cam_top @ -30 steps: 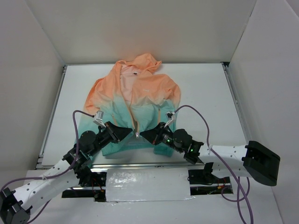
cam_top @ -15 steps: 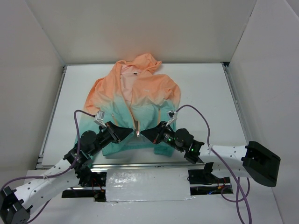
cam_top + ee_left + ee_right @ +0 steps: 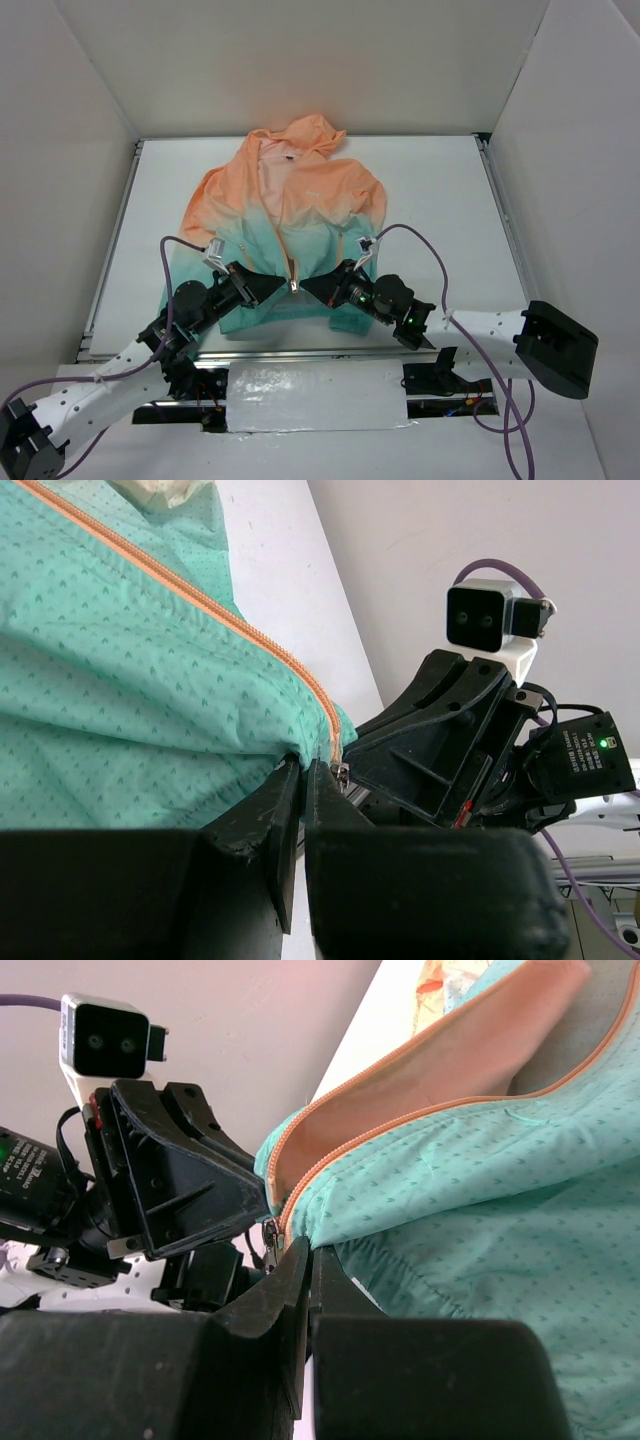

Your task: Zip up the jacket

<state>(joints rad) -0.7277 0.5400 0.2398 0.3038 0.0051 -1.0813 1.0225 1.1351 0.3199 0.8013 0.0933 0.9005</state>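
The thin hooded windbreaker jacket [image 3: 290, 215], peach-orange fading to teal, lies flat on the white table [image 3: 430, 190], hood toward the far edge, hem at the near edge's middle. Its orange front zipper [image 3: 250, 635] joins only at the foot, where the metal slider [image 3: 270, 1235] sits. The left end effector [image 3: 300, 770] and right end effector [image 3: 305, 1250] each pinch hem beside it, fingers pressed together. Zipping seems barely begun; next, probably, the slider must be drawn toward the far edge, hem taut. Wrist views show the slider; the top view, the open front.
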